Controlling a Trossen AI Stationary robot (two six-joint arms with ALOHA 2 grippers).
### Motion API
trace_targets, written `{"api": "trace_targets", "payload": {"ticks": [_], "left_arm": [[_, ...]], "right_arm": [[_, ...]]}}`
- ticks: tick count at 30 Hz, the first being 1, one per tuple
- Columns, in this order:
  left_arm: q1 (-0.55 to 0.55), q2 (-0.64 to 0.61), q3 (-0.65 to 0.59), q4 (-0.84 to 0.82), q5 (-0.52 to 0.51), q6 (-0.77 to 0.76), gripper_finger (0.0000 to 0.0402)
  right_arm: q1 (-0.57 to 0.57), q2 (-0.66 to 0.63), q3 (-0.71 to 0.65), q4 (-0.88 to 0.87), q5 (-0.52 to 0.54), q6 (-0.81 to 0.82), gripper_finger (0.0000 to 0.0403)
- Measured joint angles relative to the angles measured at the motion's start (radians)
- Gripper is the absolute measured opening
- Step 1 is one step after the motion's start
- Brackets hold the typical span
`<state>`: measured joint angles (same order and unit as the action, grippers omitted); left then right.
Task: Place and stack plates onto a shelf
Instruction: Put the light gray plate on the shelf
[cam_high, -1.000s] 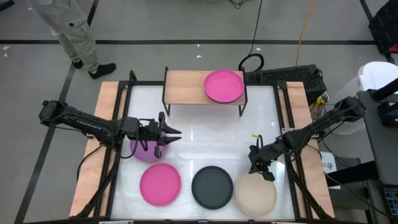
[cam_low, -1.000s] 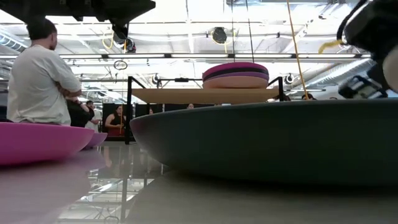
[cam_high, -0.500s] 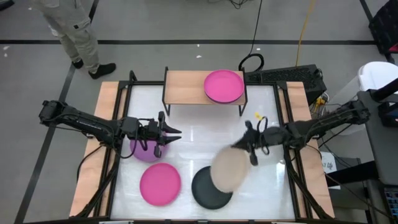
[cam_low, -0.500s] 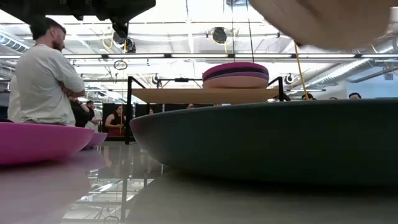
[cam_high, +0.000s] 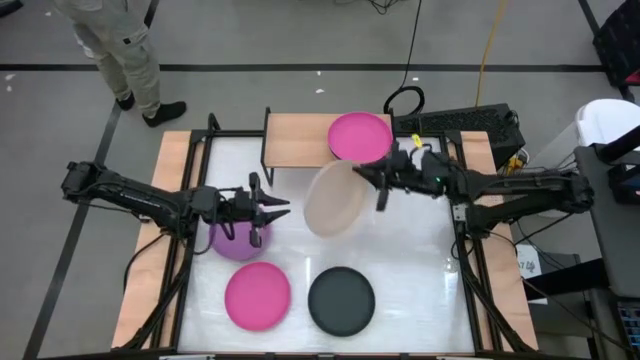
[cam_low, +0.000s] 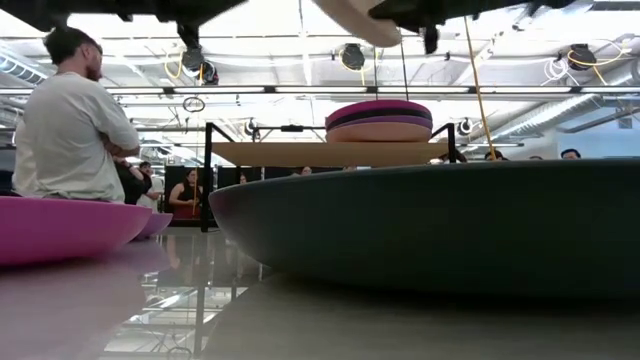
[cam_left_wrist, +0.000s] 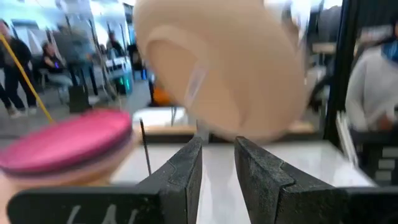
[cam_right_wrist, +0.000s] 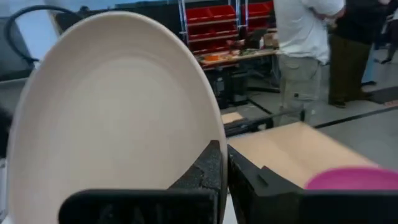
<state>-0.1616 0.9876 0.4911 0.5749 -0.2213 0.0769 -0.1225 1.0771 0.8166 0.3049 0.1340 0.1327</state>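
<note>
High view, taking the shelf (cam_high: 300, 140) as landmark. The shelf stands at the far edge of the white table (cam_high: 420, 250); a stack topped by a hot pink plate (cam_high: 360, 137) occupies its right half, and its left half is bare wood. In the low view this stack (cam_low: 379, 120) shows a pink layer over a purple one, with a paler layer beneath.

The right gripper (cam_high: 380, 185) is raised just in front of the shelf's right half, its fingers pinched on the rim of the beige plate (cam_high: 333, 198). The plate hangs tilted in the air, in front of the shelf's front edge and clear of the stack. In the right wrist view the 2 fingers (cam_right_wrist: 214, 165) close on the rim of the beige plate (cam_right_wrist: 112, 106), 1 on each face.

The left gripper (cam_high: 272, 211) hovers in front of the shelf's left end, well apart from it, above a purple plate (cam_high: 232, 241) lying on the table. In the left wrist view its fingers (cam_left_wrist: 180, 171) stand slightly parted with nothing between them, and the beige plate (cam_left_wrist: 217, 68) appears beyond them.

Farther from the shelf, at the table's near edge, lie a second hot pink plate (cam_high: 257, 296) and a black plate (cam_high: 341, 300), side by side.

A person (cam_high: 115, 45) stands on the floor behind and to the left of the shelf.
</note>
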Motion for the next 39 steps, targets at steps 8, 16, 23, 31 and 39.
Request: {"api": "trace_targets", "payload": {"ticks": [8, 16, 23, 31, 39], "left_arm": [[0.0, -0.26, 0.001, -0.175, -0.09, 0.047, 0.0101], [0.0, -0.321, 0.001, -0.325, -0.101, 0.021, 0.0101], [0.0, -0.287, 0.001, -0.328, -0.101, 0.022, 0.0101], [0.006, -0.278, 0.001, -0.308, -0.102, 0.02, 0.0101], [0.006, -0.268, 0.001, -0.266, -0.103, 0.054, 0.0101]], "right_arm": [[-0.179, 0.172, 0.137, 0.04, -0.14, 0.056, 0.0], [-0.289, 0.361, 0.269, 0.084, -0.243, 0.144, 0.0], [-0.319, 0.46, 0.319, 0.087, -0.249, 0.138, 0.0], [-0.352, 0.476, 0.317, 0.059, -0.27, 0.09, 0.0], [-0.398, 0.542, 0.317, 0.159, -0.267, 0.082, 0.0]]}}
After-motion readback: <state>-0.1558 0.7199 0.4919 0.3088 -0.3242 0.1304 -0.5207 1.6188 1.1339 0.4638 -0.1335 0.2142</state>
